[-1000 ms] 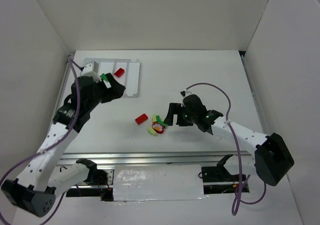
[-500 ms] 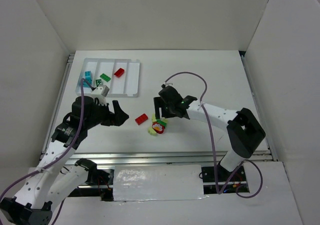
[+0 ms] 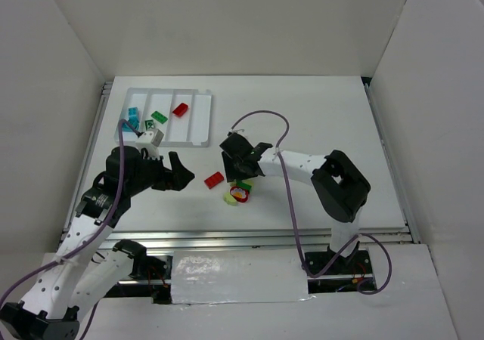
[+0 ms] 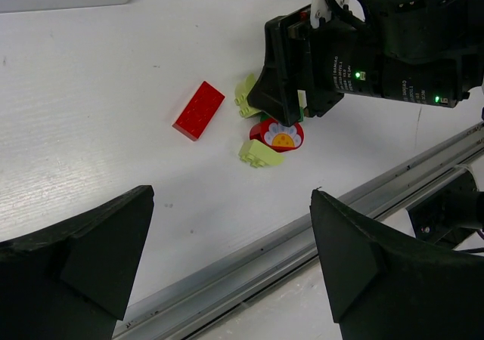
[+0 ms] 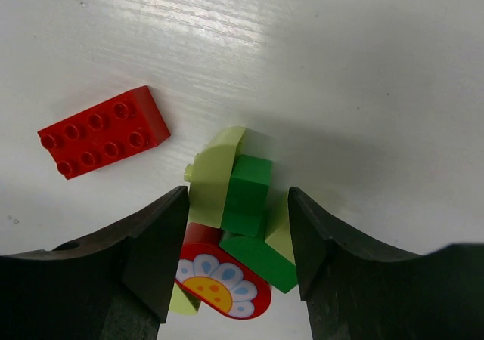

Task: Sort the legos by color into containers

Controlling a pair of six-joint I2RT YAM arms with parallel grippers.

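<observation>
The white tray (image 3: 206,121) lies at the far left with teal bricks (image 3: 132,118), a green brick (image 3: 159,117) and a red brick (image 3: 180,109) in separate compartments. A loose red brick (image 3: 214,179) (image 4: 199,110) (image 5: 103,131) lies mid-table. Beside it is a pile (image 3: 239,192) of a yellow-green brick (image 5: 215,174), a green brick (image 5: 249,195) and a red flower piece (image 5: 223,281). My right gripper (image 3: 240,178) (image 5: 238,242) is open, with its fingers either side of the pile. My left gripper (image 3: 181,172) (image 4: 231,257) is open and empty, left of the red brick.
A metal rail (image 4: 302,227) runs along the table's near edge. White walls enclose the table on three sides. The right arm's purple cable (image 3: 265,117) loops above the table's middle.
My left gripper has come back from over the tray toward the table's middle, and the green brick still lies in the tray. My right gripper has moved left over the pile.
</observation>
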